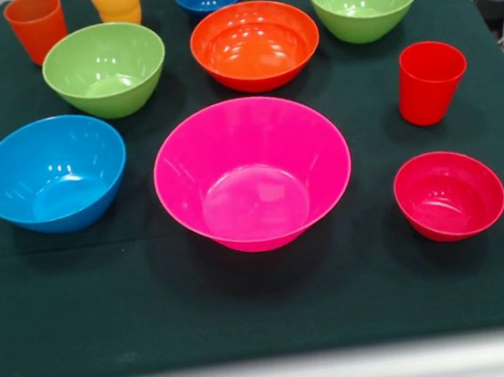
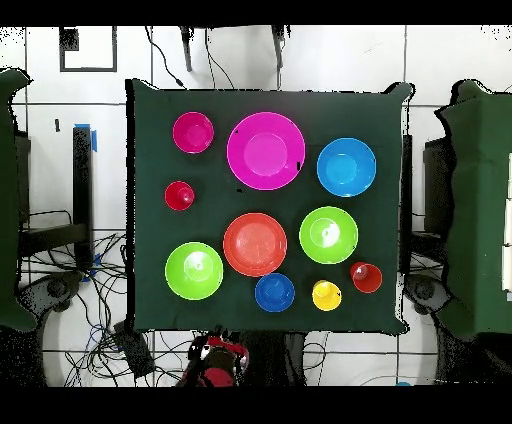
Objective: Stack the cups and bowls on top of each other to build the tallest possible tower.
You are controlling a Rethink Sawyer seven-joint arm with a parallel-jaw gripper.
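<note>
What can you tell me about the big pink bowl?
The big pink bowl is round, shiny and looks like plastic, the widest bowl on the table. It stands upright and empty, with a flat bottom and sloping sides that catch the light. It sits on the dark green cloth near the middle, towards the front edge in the front view. Nothing touches it: the sky blue bowl is on one side, the small red bowl on the other, and the orange bowl is behind it.
</note>
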